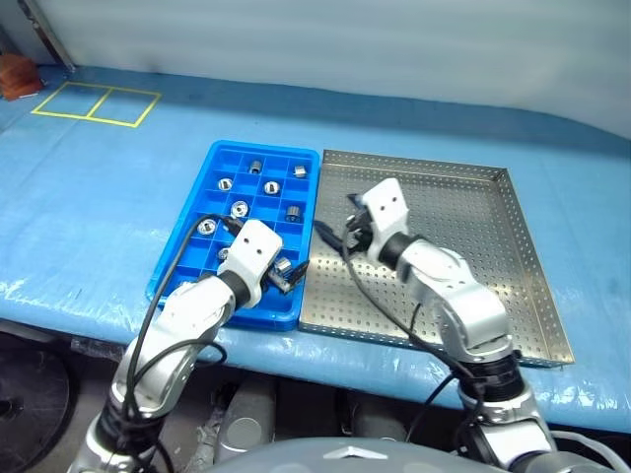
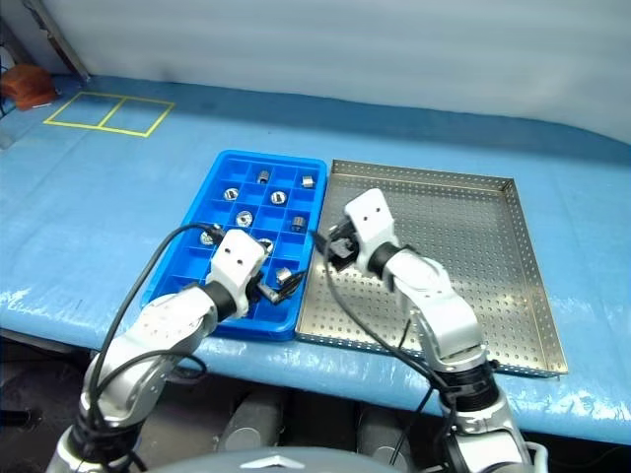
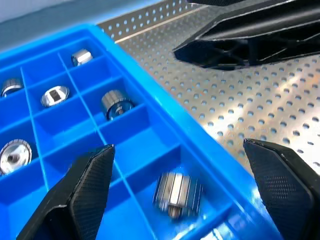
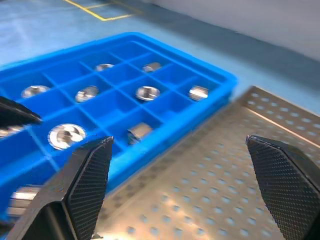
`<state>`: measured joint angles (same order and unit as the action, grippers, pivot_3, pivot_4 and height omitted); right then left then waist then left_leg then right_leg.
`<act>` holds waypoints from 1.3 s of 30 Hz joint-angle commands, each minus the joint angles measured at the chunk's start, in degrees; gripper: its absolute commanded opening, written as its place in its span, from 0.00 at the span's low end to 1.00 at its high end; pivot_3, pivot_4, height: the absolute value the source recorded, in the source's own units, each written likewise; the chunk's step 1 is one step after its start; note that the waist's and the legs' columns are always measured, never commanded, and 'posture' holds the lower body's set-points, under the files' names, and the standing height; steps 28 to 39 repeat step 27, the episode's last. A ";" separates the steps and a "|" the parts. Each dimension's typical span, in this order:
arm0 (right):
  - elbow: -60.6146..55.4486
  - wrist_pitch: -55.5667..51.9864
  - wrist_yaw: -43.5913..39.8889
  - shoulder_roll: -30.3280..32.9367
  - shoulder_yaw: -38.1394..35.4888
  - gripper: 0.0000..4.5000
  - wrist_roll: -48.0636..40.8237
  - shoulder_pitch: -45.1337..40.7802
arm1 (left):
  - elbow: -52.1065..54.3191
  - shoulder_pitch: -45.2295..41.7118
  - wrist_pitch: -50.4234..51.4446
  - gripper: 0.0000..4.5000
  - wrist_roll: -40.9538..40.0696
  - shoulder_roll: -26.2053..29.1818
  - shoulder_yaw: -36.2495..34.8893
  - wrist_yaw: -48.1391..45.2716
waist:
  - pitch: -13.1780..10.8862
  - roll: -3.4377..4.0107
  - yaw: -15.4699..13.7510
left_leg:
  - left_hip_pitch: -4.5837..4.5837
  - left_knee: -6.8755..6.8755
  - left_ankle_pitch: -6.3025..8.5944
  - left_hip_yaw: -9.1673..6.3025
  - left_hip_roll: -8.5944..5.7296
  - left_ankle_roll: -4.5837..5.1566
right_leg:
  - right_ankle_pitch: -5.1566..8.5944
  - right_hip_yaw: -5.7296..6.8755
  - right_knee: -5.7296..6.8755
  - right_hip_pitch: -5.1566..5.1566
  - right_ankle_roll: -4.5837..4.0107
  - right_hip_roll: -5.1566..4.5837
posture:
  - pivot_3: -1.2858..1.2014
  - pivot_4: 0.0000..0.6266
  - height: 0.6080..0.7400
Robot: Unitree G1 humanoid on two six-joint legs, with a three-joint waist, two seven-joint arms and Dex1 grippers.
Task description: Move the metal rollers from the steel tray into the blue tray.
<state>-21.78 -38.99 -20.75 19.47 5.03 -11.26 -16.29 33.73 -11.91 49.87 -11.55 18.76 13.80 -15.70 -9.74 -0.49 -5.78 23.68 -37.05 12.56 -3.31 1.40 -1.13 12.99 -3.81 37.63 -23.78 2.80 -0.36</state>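
Several metal rollers [image 1: 271, 187] lie one to a compartment in the blue tray [image 1: 264, 146], which sits flush against the left side of the steel tray [image 1: 463, 236]. My left gripper [image 1: 294, 271] hovers open over the blue tray's near right corner. In the left wrist view its fingers [image 3: 85, 190] straddle a ribbed roller [image 3: 177, 194] lying in a compartment. My right gripper [image 1: 333, 229] is open and holds nothing. It hangs over the seam between the two trays, and in the right wrist view its fingers [image 4: 90, 175] frame the blue rim and the perforated steel.
Both trays rest on a table with a blue cover [image 1: 118, 207]. Yellow tape squares [image 1: 96, 103] and a brown object [image 1: 18, 77] lie at the far left. The table's front edge runs just below the trays. Black cables loop from both wrists.
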 commanded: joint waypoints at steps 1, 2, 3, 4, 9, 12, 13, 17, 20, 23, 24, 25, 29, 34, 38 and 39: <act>-0.02 2.64 -2.16 2.81 -4.14 1.00 -0.76 1.86 | -4.39 -3.41 -5.70 1.00 -0.37 -2.66 -0.37 -1.45 | -0.01 -0.01 0.42 | 0.01 0.00 0.00 0.02 0.00 0.00 | -0.01 -0.02 -0.01 0.00 0.01 0.00 | 0.60 0.24 1.00; -0.36 3.07 -4.30 4.02 -5.35 1.00 -2.33 3.03 | -6.33 -4.51 -7.15 1.00 -1.34 -3.67 -0.82 -2.73 | -0.01 -0.01 0.78 | 0.01 0.02 0.00 0.05 0.00 0.00 | -0.01 -0.04 -0.01 -0.01 0.01 0.00 | 0.59 0.24 1.00; -0.59 3.34 -6.04 5.06 -6.23 1.00 -3.51 3.98 | -7.88 -5.34 -8.31 1.00 -1.88 -4.26 -0.99 -3.81 | -0.01 -0.01 1.20 | 0.02 0.03 0.00 0.06 0.00 0.01 | -0.01 -0.06 -0.01 -0.04 0.02 0.00 | 0.59 0.24 1.00; -0.86 3.56 -7.14 5.63 -6.65 1.00 -4.27 4.68 | -8.79 -5.66 -9.18 1.00 -2.13 -4.48 -1.10 -4.64 | -0.01 -0.01 1.60 | 0.02 0.05 0.01 0.06 0.01 0.02 | -0.01 -0.06 0.00 -0.04 0.02 0.01 | 0.57 0.24 1.00; -2.21 4.98 -9.65 8.64 -9.02 1.00 -5.55 8.25 | -13.64 -8.90 -11.69 1.00 -1.15 -4.11 1.26 -8.83 | -0.01 -0.02 3.83 | 0.00 0.07 0.03 0.02 0.03 0.05 | 0.00 -0.06 0.06 -0.02 0.11 0.07 | 0.54 0.24 1.00; -3.25 5.11 -6.92 7.66 -11.01 1.00 -5.39 9.09 | -16.04 -9.77 -11.26 1.00 -0.32 -4.33 1.05 -8.69 | -0.01 -0.02 5.31 | -0.02 0.01 0.03 0.04 0.03 0.05 | 0.02 -0.10 0.08 -0.01 0.10 0.07 | 0.53 0.24 1.00; -3.95 5.14 -6.96 7.77 -11.13 1.00 -5.58 9.74 | -16.62 -9.76 -11.56 1.00 -0.06 -4.02 1.14 -8.97 | -0.01 -0.02 5.72 | -0.02 -0.02 0.03 0.05 0.03 0.05 | 0.01 -0.11 0.09 -0.01 0.11 0.07 | 0.52 0.24 1.00; -6.51 5.59 -6.74 8.24 -11.53 1.00 -5.18 12.35 | -16.84 -9.00 -12.63 1.00 0.11 -3.32 1.06 -10.20 | -0.01 -0.02 7.07 | -0.07 -0.03 0.03 0.05 0.03 0.05 | 0.01 -0.12 0.09 0.04 0.13 0.08 | 0.51 0.24 1.00; -7.16 5.58 -5.71 7.79 -11.85 1.00 -5.02 13.10 | -16.68 -8.72 -13.33 1.00 0.34 -2.96 1.31 -11.02 | -0.01 -0.01 7.68 | -0.08 -0.02 0.03 0.06 0.03 0.05 | 0.00 -0.15 0.10 0.03 0.15 0.08 | 0.51 0.24 1.00; -7.33 5.80 -5.29 7.71 -11.43 1.00 -4.92 13.57 | -16.33 -8.62 -14.24 1.00 0.50 -2.91 1.79 -11.70 | -0.01 -0.02 7.95 | -0.11 -0.04 0.02 0.07 0.03 0.04 | 0.00 -0.16 0.15 0.04 0.15 0.08 | 0.51 0.24 1.00; -7.32 5.80 -5.14 7.67 -11.30 1.00 -4.95 13.59 | -16.18 -8.62 -14.34 1.00 0.36 -3.04 1.81 -11.79 | -0.01 -0.02 7.96 | -0.11 -0.05 0.02 0.07 0.03 0.04 | 0.00 -0.17 0.15 0.04 0.15 0.08 | 0.51 0.24 1.00; -7.20 5.81 -4.93 7.59 -11.12 1.00 -4.90 13.46 | -15.97 -8.66 -14.39 1.00 0.34 -3.05 1.84 -11.86 | -0.01 -0.02 7.98 | -0.11 -0.05 0.02 0.07 0.03 0.04 | 0.00 -0.17 0.15 0.04 0.15 0.09 | 0.51 0.24 1.00; -6.94 5.83 -4.63 7.59 -10.77 1.00 -4.66 13.17 | -15.75 -8.71 -14.46 1.00 0.45 -2.98 1.85 -11.98 | -0.01 -0.02 7.98 | -0.11 -0.05 0.02 0.07 0.03 0.04 | 0.00 -0.17 0.15 0.04 0.16 0.09 | 0.51 0.24 1.00; -6.94 5.83 -4.63 7.59 -10.77 1.00 -4.66 13.17 | -15.75 -8.71 -14.46 1.00 0.45 -2.98 1.85 -11.98 | -0.01 -0.02 7.98 | -0.11 -0.05 0.02 0.07 0.03 0.04 | 0.00 -0.17 0.15 0.04 0.16 0.09 | 0.51 0.24 1.00; -6.94 5.83 -4.63 7.59 -10.77 1.00 -4.66 13.17 | -15.75 -8.71 -14.46 1.00 0.45 -2.98 1.85 -11.98 | -0.01 -0.02 7.98 | -0.11 -0.05 0.02 0.07 0.03 0.04 | 0.00 -0.17 0.15 0.04 0.16 0.09 | 0.51 0.24 1.00; -6.94 5.83 -4.63 7.59 -10.77 1.00 -4.66 13.17 | -15.75 -8.71 -14.46 1.00 0.45 -2.98 1.85 -11.98 | -0.01 -0.02 7.98 | -0.11 -0.05 0.02 0.07 0.03 0.04 | 0.00 -0.17 0.15 0.04 0.16 0.09 | 0.51 0.24 1.00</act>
